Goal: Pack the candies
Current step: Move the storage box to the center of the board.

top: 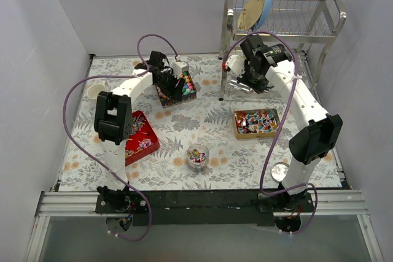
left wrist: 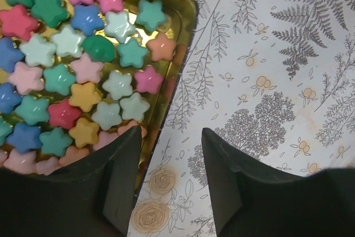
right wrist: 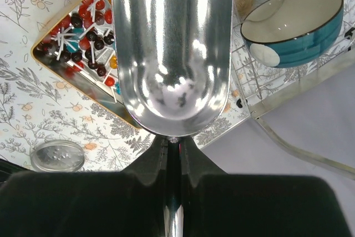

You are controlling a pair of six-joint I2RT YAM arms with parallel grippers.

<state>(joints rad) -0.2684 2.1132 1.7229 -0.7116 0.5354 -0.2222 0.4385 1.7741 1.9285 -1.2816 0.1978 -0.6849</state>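
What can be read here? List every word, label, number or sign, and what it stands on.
No readable text in any view.
Star candies, gold tin, metal scoop, teal bowl: no lettering shows.
Red tin: pattern too small to tell.

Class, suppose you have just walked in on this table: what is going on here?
The right claw is shut on the handle of a metal scoop, which is empty and held above the table near the tin of lollipops and the dish rack. The left claw is open at the side of a gold tin of star-shaped candies, one finger over the tin, the other over the tablecloth. A glass cup near the front edge holds some sweets.
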